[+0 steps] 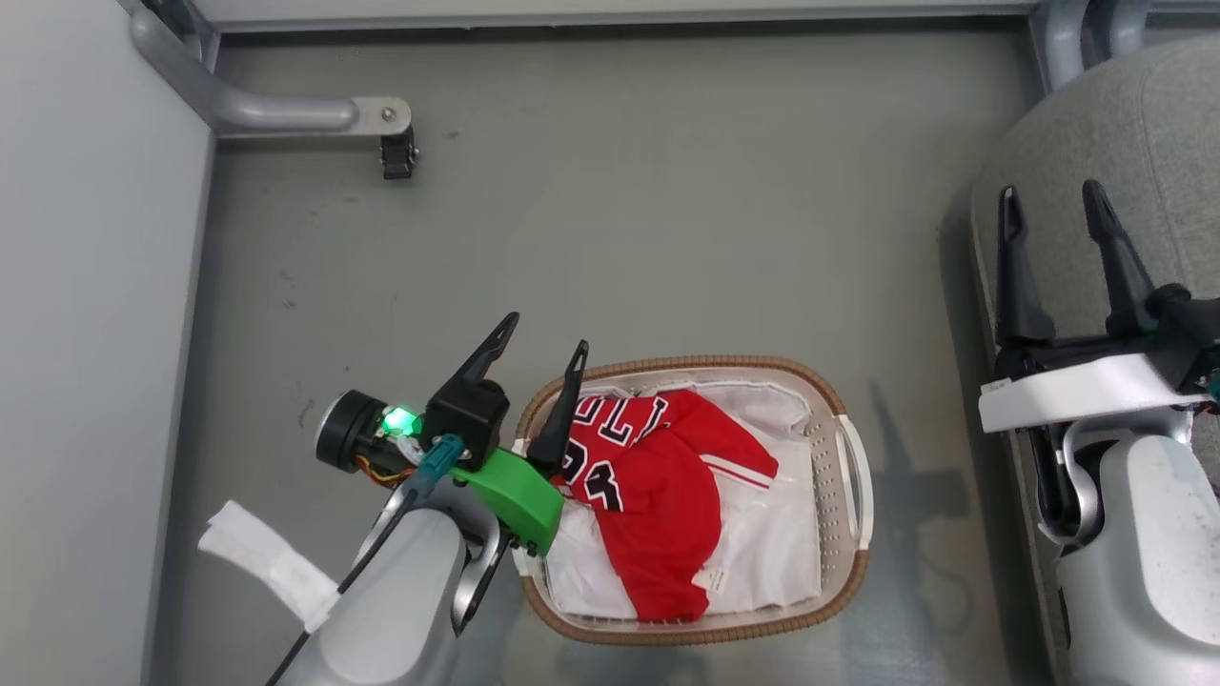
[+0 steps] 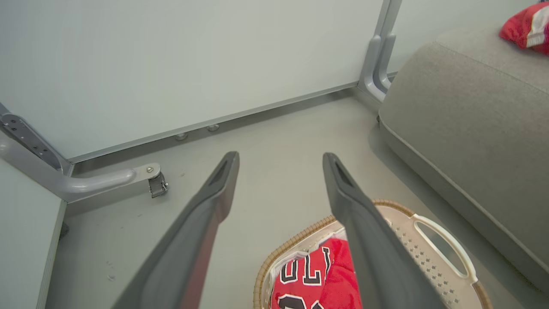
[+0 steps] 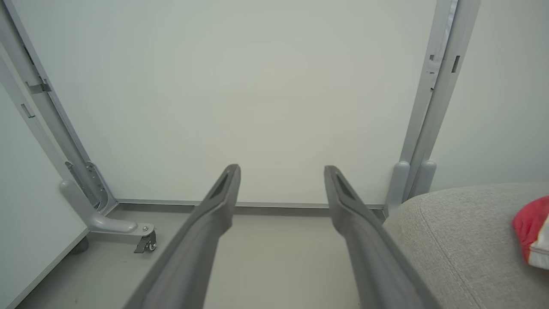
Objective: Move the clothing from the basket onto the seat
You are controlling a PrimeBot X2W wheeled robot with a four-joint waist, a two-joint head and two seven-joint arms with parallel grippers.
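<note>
Because the jersey (image 1: 667,491), heaped in the basket (image 1: 743,361) just below and beside the wide-open left gripper (image 1: 548,331), looks soft and light, pinch its raised fold; the right gripper (image 1: 1049,189) gapes empty

The jersey (image 1: 667,495) lettering is partly hidden behind a finger of the left gripper (image 1: 546,331), whose green mount (image 1: 515,491) covers the left rim of the basket (image 1: 710,363). The jersey's small tag (image 1: 713,578) is unreadable. The right wrist view's edge cuts off the red-and-white garment (image 3: 532,234) on the seat (image 3: 463,240).
</note>
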